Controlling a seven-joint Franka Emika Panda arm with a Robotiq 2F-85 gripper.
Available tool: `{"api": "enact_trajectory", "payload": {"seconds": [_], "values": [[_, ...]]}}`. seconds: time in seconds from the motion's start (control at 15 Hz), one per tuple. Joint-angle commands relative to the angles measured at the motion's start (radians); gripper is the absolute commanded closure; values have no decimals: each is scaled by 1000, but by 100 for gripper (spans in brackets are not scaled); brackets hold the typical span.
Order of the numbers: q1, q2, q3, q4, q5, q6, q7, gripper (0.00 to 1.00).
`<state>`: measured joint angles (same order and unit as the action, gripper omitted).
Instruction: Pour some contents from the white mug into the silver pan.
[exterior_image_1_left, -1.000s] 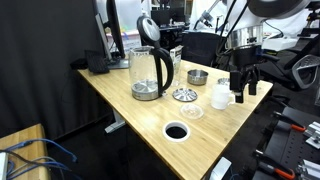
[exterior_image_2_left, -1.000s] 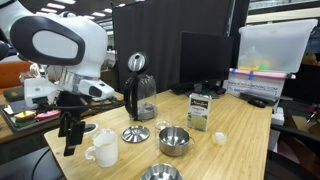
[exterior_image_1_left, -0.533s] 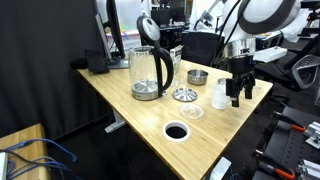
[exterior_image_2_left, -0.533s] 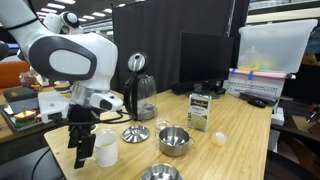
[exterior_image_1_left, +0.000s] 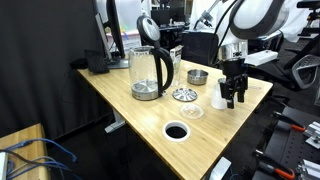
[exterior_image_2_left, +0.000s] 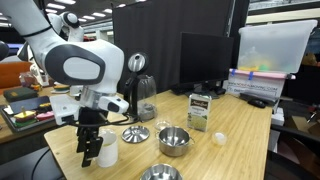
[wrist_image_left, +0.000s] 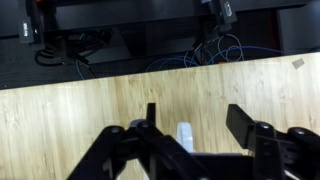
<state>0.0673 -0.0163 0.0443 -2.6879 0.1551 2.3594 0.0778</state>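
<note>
Near the edge of the bench (exterior_image_1_left: 120, 100), the hand (exterior_image_1_left: 231, 99) is held upright with its fingers pointing down, right alongside the white mug (exterior_image_1_left: 219, 95). In both exterior views the two overlap, so contact cannot be confirmed. From the hand, the mug lies just inward, on the side of the glass kettle (exterior_image_1_left: 150, 72).

In the wrist view the fingers (wrist_image_left: 240, 122) are seen spread well apart over bare wood, with nothing clamped. A small white piece (wrist_image_left: 185, 135) is framed between them. It is judged to be the mug's handle or rim, though too little is shown to be sure. The mug stands upright, its long axis vertical, so a sideways closing across handle or wall is called for before any tilt.

The silver pan (exterior_image_1_left: 192, 111) is set on the bench near the mug but apart from it, on the side away from the hand and from the round cable hole (exterior_image_1_left: 176, 131). The pour is therefore judged to run across the mug and away from the hand, not toward the ridged disc (exterior_image_1_left: 184, 95) or the deeper tin (exterior_image_1_left: 198, 76) beyond.
</note>
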Motion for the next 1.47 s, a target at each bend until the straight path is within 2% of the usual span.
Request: {"api": "enact_trajectory", "payload": {"seconds": [0.0,0.4,0.87,1.07,1.13,1.4], "values": [[-13,38,-5,39,-6,13,-12,58],[-10,60,-4,53,-4,15,-10,100],[-9,30,-2,49,14,-9,27,98],[-4,6,0,54,-12,-33,75,98],[-2,-9,2,55,-18,-45,102,98],[-1,-88,20,55,-69,-83,371,98]]}}
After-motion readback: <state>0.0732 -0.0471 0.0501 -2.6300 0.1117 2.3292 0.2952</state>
